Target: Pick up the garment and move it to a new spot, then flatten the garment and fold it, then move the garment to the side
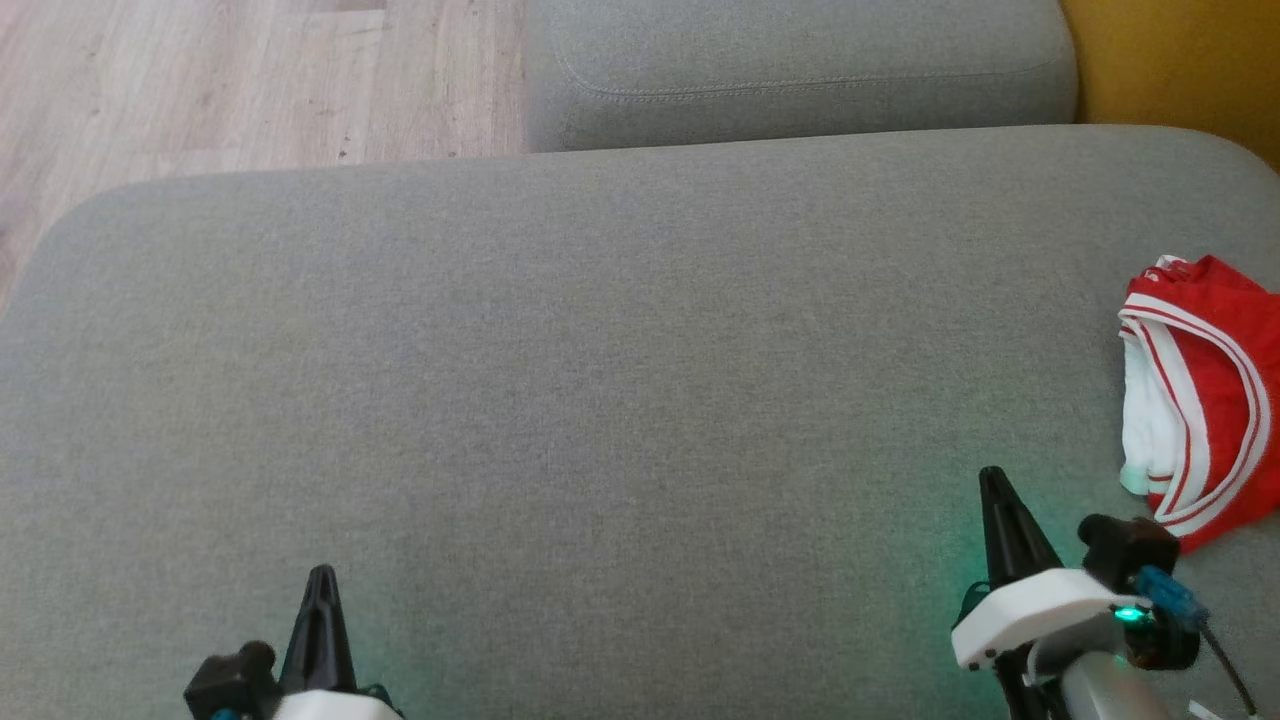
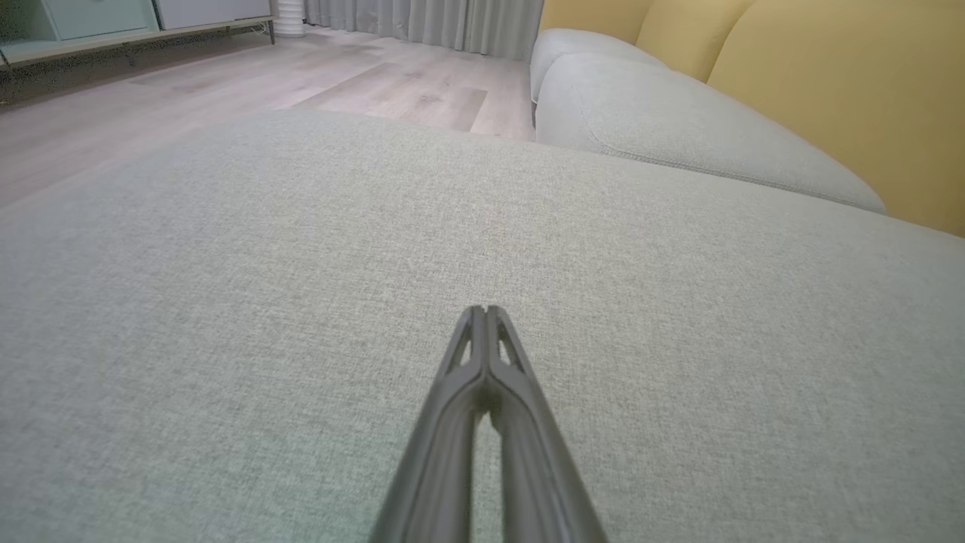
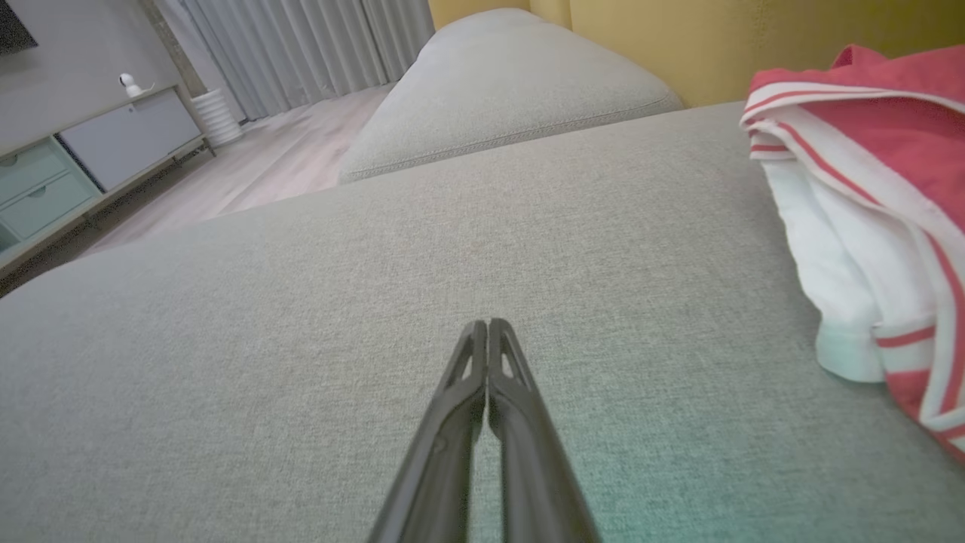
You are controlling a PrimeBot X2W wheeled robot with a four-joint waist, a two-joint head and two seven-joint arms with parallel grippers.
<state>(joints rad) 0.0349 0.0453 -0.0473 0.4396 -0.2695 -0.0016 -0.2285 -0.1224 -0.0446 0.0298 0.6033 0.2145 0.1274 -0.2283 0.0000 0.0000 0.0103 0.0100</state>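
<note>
The garment (image 1: 1205, 390) is red and white with striped trim, lying bunched at the right edge of the grey cushion (image 1: 600, 400). In the right wrist view the garment (image 3: 874, 196) fills the right side. My right gripper (image 1: 992, 478) is shut and empty, just left of and nearer than the garment, above the cushion. Its fingertips (image 3: 487, 326) press together with nothing between them. My left gripper (image 1: 322, 575) is shut and empty at the lower left, far from the garment. In the left wrist view its closed fingertips (image 2: 485, 311) point across bare cushion.
A second grey cushion (image 1: 800, 70) lies beyond the main one, with a yellow backrest (image 1: 1180, 60) at the far right. Wooden floor (image 1: 250, 80) lies past the cushion's far left edge. A low cabinet (image 3: 90, 158) stands across the room.
</note>
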